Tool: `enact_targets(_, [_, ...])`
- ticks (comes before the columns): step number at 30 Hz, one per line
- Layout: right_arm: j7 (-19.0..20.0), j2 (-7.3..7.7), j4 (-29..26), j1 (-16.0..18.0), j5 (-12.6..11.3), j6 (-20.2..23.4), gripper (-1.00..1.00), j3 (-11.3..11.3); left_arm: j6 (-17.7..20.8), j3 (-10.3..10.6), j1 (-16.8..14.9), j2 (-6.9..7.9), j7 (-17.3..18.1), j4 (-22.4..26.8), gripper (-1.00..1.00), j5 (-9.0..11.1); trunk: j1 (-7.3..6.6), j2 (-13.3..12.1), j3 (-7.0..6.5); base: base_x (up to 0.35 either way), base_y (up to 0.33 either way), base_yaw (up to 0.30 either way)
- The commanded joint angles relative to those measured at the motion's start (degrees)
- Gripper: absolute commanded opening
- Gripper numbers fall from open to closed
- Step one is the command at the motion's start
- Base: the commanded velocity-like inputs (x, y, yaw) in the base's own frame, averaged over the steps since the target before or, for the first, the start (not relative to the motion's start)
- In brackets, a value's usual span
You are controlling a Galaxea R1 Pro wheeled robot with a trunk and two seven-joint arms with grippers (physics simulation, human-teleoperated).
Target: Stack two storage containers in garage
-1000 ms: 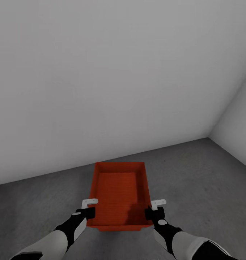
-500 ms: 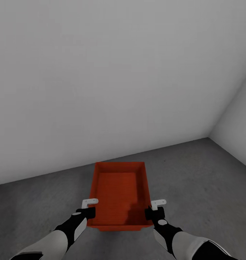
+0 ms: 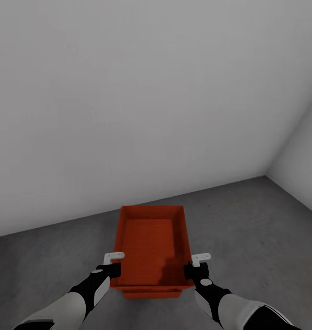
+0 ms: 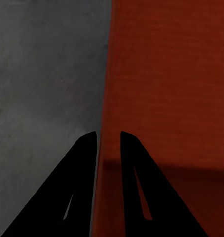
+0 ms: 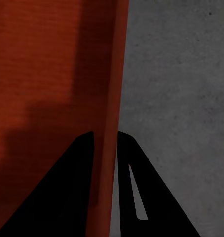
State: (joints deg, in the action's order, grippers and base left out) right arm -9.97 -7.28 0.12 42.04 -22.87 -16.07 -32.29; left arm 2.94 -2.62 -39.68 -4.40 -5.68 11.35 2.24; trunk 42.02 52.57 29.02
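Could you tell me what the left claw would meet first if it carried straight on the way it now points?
The left claw straddles the storage container's side wall, so that wall lies first in its line; beyond it, probably the grey concrete floor, though depth is unclear.

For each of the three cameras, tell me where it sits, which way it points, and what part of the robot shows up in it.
Head view: from the robot's head, looking forward and down at the orange container, grey floor and pale wall; both forearms, left gripper, right gripper.
Left wrist view: along the left gripper, fingers straddling the container's side wall.
Right wrist view: along the right gripper, straddling the opposite wall.
Shared: all three show the container and floor.
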Motion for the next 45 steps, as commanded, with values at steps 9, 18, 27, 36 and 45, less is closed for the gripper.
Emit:
enact_targets(9, [0.12, -0.01, -0.04, -0.02, 0.62, 0.16, -1.00, 1.91, -4.09, -3.62, -0.05, 0.00, -1.18, 0.42, -1.00, 1.72, 0.02, 0.04, 0.06, 0.030, 0.000, 0.000])
enact_targets(18, [0.12, -0.04, -0.04, -0.02, 0.61, 0.16, -1.00, 1.91, -4.09, -3.62, -0.05, -0.03, -1.18, 0.42, -1.00, 1.72, 0.02, 0.04, 0.12, 0.001, 0.000, 0.000])
enact_targets(27, [0.12, -0.02, -0.04, -0.02, 0.59, 0.16, -1.00, 1.88, -4.09, -3.62, -0.05, -0.02, -1.18, 0.42, -1.00, 1.72, 0.02, 0.04, 0.81, 0.000, 0.000, 0.000])
enact_targets(36, [0.12, -0.01, -0.04, -0.02, 0.59, 0.16, -1.00, 1.93, -4.09, -3.62, -0.05, -0.01, -1.18, 0.42, -1.00, 1.70, 0.02, 0.04, 1.61, 0.000, 0.000, 0.000])
enact_targets(45, [0.12, -0.01, -0.04, -0.02, 0.60, 0.16, -1.00, 1.95, -4.09, -3.62, -0.05, -0.05, -1.18, 0.42, -1.00, 1.72, 0.02, 0.04, 2.05, 0.000, 0.000, 0.000])
